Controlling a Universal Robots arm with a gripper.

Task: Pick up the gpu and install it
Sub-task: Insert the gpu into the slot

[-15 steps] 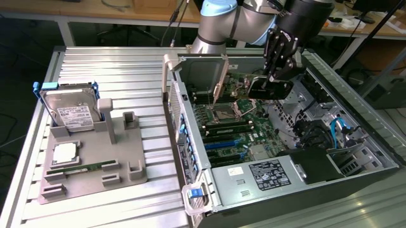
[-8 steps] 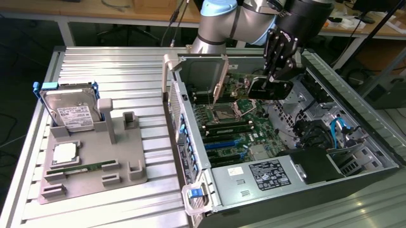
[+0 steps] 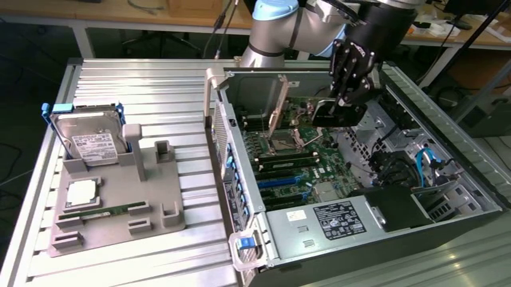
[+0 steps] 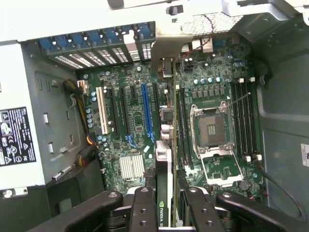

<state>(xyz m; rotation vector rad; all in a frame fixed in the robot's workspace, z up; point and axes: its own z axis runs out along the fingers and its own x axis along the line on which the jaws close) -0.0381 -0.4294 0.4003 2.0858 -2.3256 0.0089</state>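
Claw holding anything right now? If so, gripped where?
Yes. The claw holds the gpu, pinched between the fingers along the edge that faces away from the motherboard, the card hanging edge-on above it.

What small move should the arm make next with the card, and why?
Probably nudge the gpu sideways toward the blue slot before lowering: the gripper clamps it edge-on above the motherboard, and its edge seems to run beside that slot, not over it.
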